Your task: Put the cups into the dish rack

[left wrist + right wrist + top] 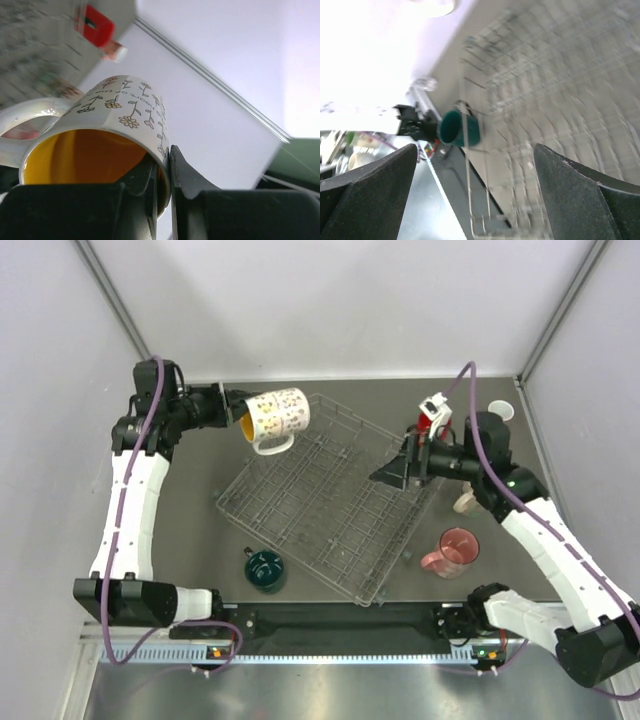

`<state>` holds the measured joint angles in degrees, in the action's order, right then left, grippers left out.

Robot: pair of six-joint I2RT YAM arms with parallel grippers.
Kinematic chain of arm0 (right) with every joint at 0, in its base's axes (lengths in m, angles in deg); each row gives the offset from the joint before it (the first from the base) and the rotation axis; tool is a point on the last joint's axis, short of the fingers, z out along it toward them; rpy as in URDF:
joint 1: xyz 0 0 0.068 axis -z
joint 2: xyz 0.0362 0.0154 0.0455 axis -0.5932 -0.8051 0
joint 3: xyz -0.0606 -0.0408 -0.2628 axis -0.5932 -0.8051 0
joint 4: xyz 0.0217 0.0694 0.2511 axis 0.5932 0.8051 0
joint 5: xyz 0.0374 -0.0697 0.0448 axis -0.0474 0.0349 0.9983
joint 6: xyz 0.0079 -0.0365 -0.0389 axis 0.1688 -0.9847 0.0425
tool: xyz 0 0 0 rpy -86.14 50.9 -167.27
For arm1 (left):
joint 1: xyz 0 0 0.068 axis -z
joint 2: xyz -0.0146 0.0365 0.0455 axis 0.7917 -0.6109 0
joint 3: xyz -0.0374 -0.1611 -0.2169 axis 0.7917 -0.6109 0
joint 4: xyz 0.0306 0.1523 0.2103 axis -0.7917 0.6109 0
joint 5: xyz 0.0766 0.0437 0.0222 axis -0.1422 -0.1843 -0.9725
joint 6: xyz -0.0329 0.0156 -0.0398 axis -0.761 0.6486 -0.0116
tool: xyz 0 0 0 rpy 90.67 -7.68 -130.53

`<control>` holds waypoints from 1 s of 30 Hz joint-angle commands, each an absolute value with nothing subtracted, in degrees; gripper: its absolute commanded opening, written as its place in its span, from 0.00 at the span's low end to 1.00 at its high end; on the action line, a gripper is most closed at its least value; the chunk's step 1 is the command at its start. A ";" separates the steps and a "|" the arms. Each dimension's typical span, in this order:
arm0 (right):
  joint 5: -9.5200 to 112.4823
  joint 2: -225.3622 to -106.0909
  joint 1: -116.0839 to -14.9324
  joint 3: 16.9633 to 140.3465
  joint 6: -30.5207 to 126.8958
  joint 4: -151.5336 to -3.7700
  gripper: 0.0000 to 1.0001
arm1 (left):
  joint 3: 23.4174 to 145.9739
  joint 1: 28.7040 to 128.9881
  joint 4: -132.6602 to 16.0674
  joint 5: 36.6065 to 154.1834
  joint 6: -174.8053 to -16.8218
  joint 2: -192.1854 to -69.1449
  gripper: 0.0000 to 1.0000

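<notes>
Tilted cream mug [280,412] in left pincer [243,415], dish rack [330,510]

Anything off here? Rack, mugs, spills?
The dish rack sits turned diagonally to the edges of the table, not square. The cream mug lies sideways only because the left tool grips its rim, holding it up by the rack's far corner. No spill or breakage shows.

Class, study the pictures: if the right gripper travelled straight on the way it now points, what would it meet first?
Probably the dish rack: its wire grid fills the view between the open fingers, though depth is unclear.
</notes>
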<state>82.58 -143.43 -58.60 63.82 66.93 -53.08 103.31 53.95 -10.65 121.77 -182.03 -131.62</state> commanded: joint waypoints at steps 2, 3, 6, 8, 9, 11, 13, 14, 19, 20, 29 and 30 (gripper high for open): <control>87.18 -144.49 -64.93 59.20 70.82 -85.49 0.99 | 101.04 54.02 -33.50 131.52 -205.04 -123.21 0.00; 86.91 -145.11 -67.21 58.66 70.99 -88.85 1.00 | 99.03 54.10 -35.26 131.61 -207.08 -121.46 0.00; 85.06 -147.83 -71.25 56.55 73.97 -102.20 1.00 | 94.99 54.10 -41.93 132.57 -214.47 -119.43 0.00; 84.36 -151.42 -73.02 55.85 77.39 -111.41 1.00 | 93.74 54.10 -46.24 133.36 -218.24 -117.84 0.00; 84.44 -153.18 -74.34 56.37 78.71 -113.21 1.00 | 92.00 54.10 -48.70 133.63 -220.27 -117.14 0.00; 84.71 -157.65 -76.01 58.91 80.57 -115.16 0.98 | 90.75 54.10 -55.63 133.89 -225.89 -116.43 0.00; 83.22 -159.08 -78.65 60.23 79.09 -115.60 0.97 | 89.79 54.10 -60.48 133.98 -230.54 -115.65 0.00; 81.21 -159.61 -79.35 60.50 78.64 -115.60 0.97 | 89.61 54.10 -62.24 134.33 -231.44 -115.38 0.00; 79.00 -161.55 -81.99 63.57 74.70 -112.79 0.98 | 86.89 54.10 -65.94 135.64 -236.36 -112.66 0.00; 77.95 -161.64 -82.17 64.10 73.90 -112.88 0.98 | 85.92 54.10 -66.04 135.82 -237.94 -112.13 0.00; 74.52 -166.20 -83.32 65.33 60.54 -120.52 0.93 | 86.71 60.43 -66.30 133.19 -240.42 -111.95 0.00; 74.34 -166.64 -83.40 65.77 59.58 -120.00 0.93 | 86.71 60.78 -66.30 133.01 -240.42 -111.95 0.00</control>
